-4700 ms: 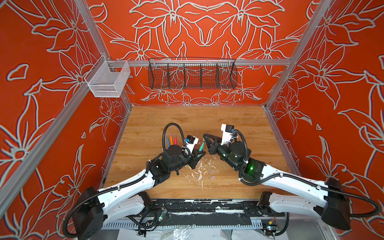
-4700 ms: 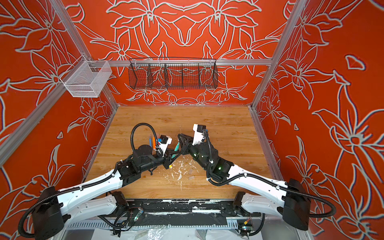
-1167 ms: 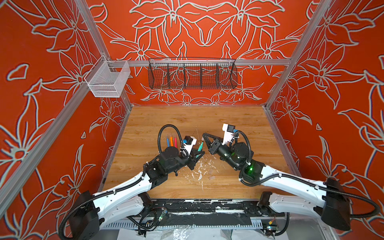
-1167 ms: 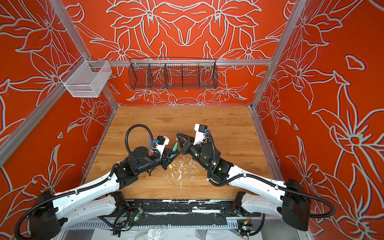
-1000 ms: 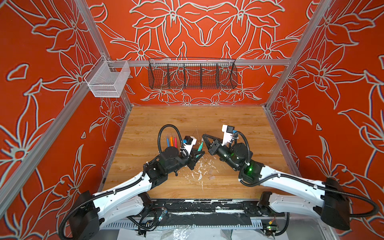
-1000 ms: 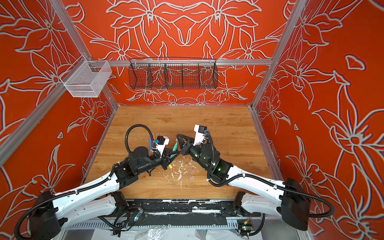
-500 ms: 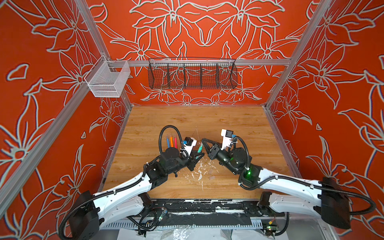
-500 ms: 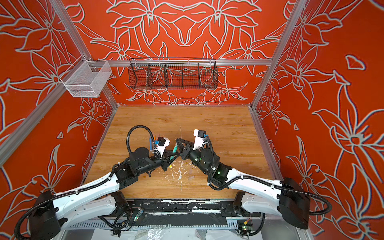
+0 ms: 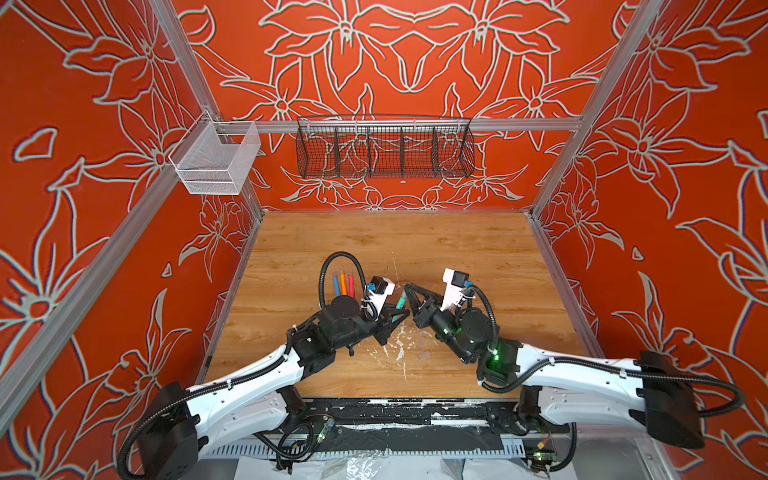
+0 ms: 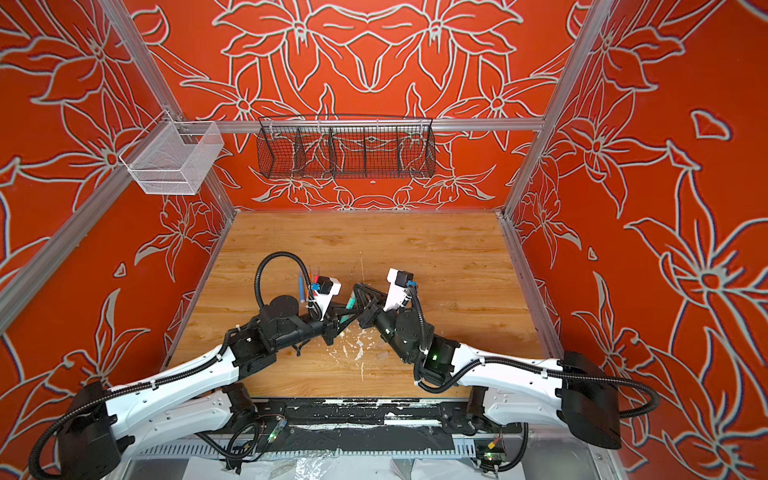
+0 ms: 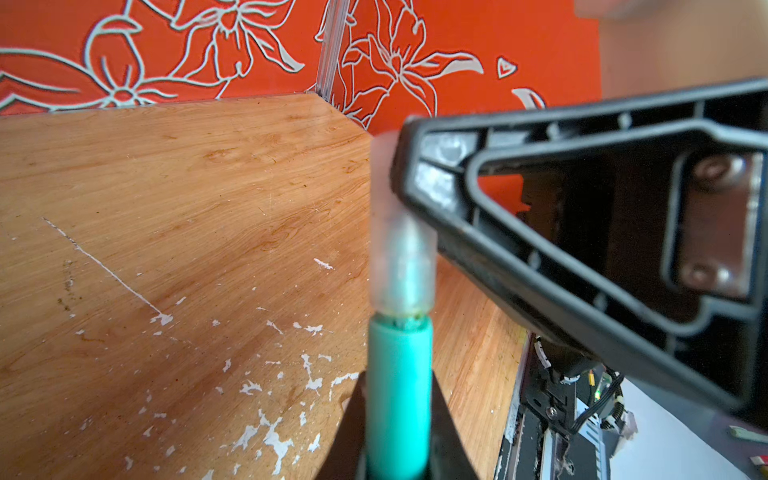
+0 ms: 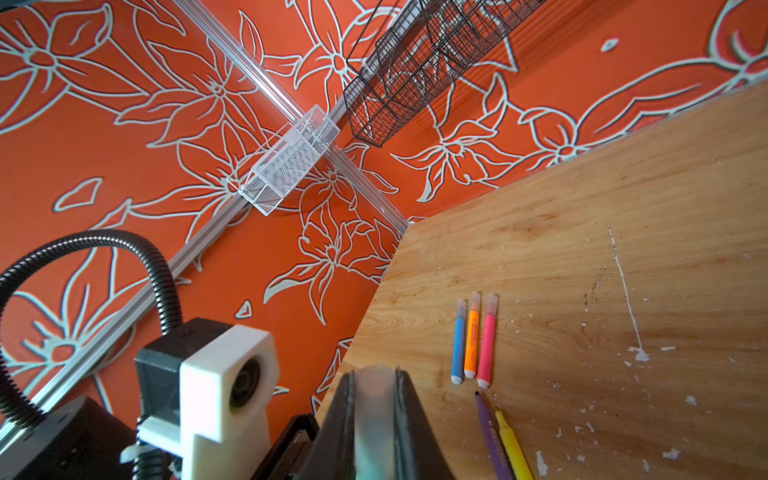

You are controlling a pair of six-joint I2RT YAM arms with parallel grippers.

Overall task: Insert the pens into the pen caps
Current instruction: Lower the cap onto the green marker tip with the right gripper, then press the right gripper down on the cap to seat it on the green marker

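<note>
Scuffed wooden tabletop (image 9: pixel 457 249), orange flowered walls (image 9: pixel 395 62). Mid-frame in both top views, the left pincer (image 9: pixel 397 316) clamps the green pen (image 9: pixel 401 300). Its long axis is steep and leans right, tip up-frame inside a clear cap (image 11: pixel 399 257). The right pincer (image 9: pixel 409 291) flanks that cap; I cannot tell if it grips.

In both top views we look down from high above the front edge of the desk (image 9: pixel 457 249) toward the back wall (image 9: pixel 382 62), taking in the whole desk from afar. From the left wrist we sit very close to the green pen (image 11: pixel 399 395) and its cap (image 11: pixel 401 266), facing the desk's far right corner. From the right wrist, equally close to that cap, we face the far left corner. All views share the long white scratch (image 11: pixel 104 270).
</note>
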